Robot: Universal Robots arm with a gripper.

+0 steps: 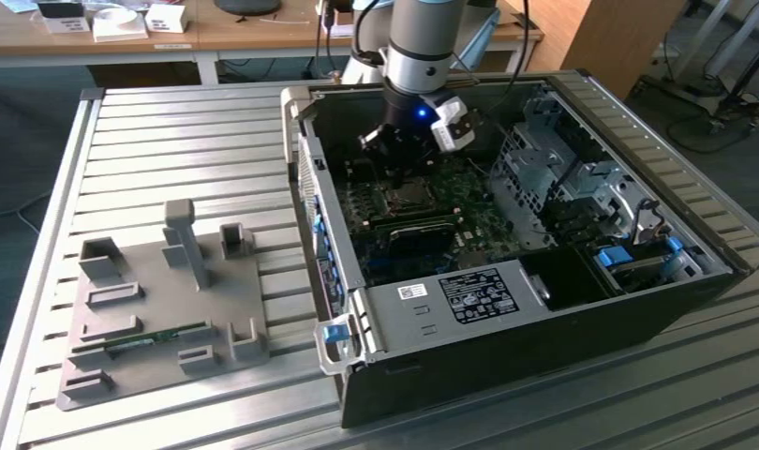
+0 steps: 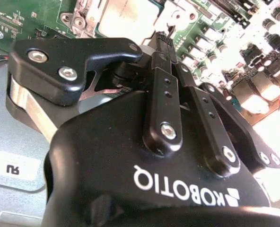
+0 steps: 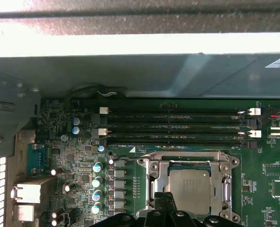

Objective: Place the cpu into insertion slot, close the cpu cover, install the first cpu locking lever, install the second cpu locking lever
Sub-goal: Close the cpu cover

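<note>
cpu [image 3: 189, 189] lies just beside the gripper [image 3: 165, 201], fingertips together.

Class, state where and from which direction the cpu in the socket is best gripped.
Likely by two opposite edges, straight from above: the cpu lies flat, face up, and the cpu cover frames it closely, leaving no way in from the side.
</note>
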